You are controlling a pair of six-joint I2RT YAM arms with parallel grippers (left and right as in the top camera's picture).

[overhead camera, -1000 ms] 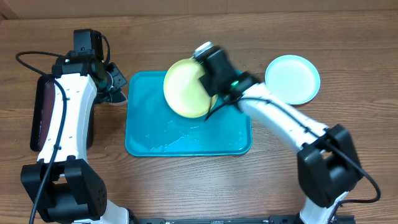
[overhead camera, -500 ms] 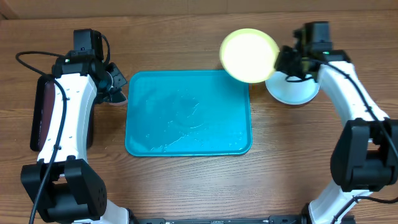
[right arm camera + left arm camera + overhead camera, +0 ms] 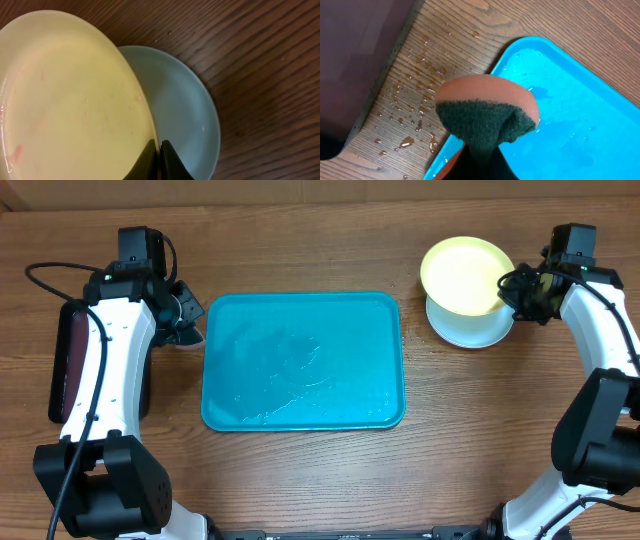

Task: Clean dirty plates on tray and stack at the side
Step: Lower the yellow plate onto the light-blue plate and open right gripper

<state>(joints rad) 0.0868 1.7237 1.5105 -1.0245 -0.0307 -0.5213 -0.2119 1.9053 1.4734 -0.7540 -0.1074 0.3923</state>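
Note:
My right gripper (image 3: 510, 288) is shut on the rim of the yellow-green plate (image 3: 462, 272) and holds it tilted just above the pale blue plate (image 3: 470, 330), which lies on the table at the right. In the right wrist view the yellow-green plate (image 3: 70, 95) shows faint red smears and the pale blue plate (image 3: 185, 110) lies under it, with the jaws (image 3: 159, 150) pinching the rim. The turquoise tray (image 3: 300, 360) is wet and holds no plates. My left gripper (image 3: 185, 315) is shut on an orange and green sponge (image 3: 487, 112) over the tray's left edge (image 3: 530, 55). No white plate is in view.
A dark maroon tray (image 3: 70, 370) lies at the far left beside the left arm. Water drops spot the wood (image 3: 415, 100) between that tray and the turquoise one.
My right gripper has lifted the yellow-green plate off the turquoise tray and carried it right, to above the pale blue plate. The left arm has not moved.

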